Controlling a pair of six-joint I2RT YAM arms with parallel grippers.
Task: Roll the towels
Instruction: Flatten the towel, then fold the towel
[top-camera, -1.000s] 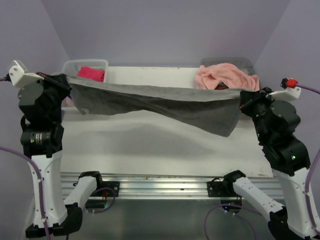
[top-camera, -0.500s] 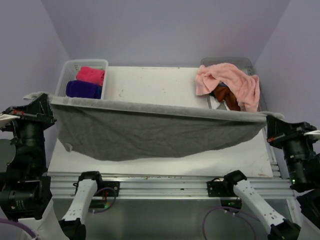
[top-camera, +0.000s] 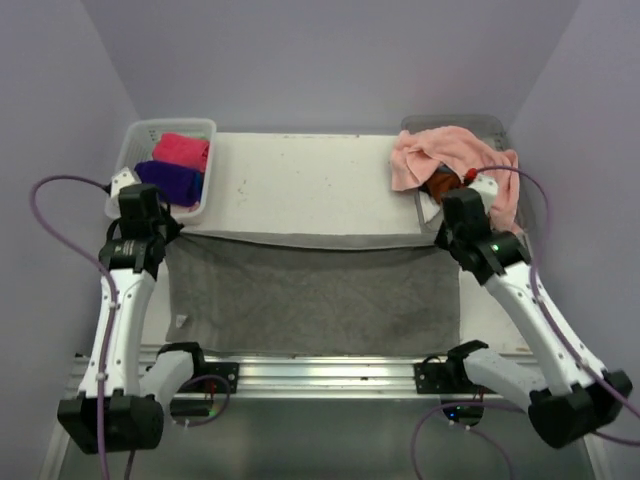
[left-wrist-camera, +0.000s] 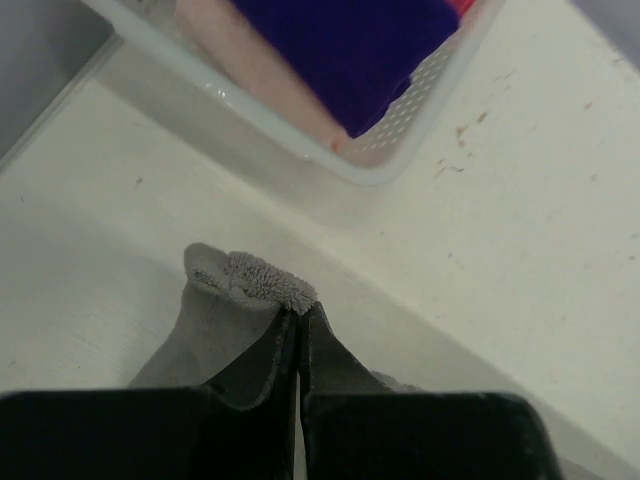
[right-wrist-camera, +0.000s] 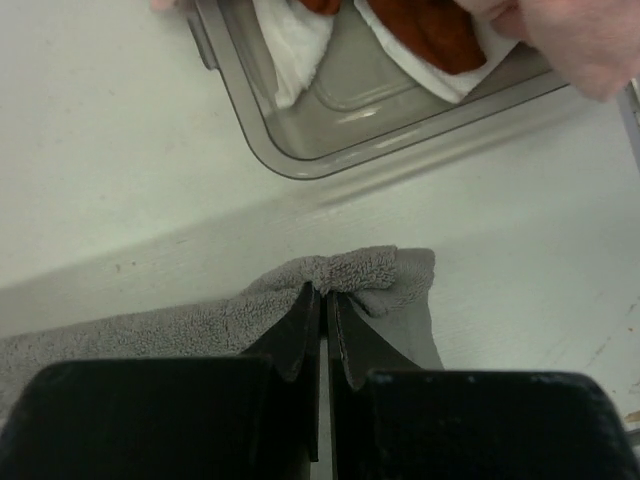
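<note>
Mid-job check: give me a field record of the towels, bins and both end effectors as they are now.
Grey towel: flat on table, unrolled
Left end effector: shut on its far-left corner
Right end effector: shut on its far-right corner
White basket: hot pink towel, purple towel inside
Clear bin: salmon pink towel draped over; rust orange towel, white towel inside

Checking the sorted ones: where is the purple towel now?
Top view: the purple towel lies in the white basket at the far-left corner of the table, on the near side of the hot pink towel.

The salmon pink towel hides most of the rust orange towel.
</note>
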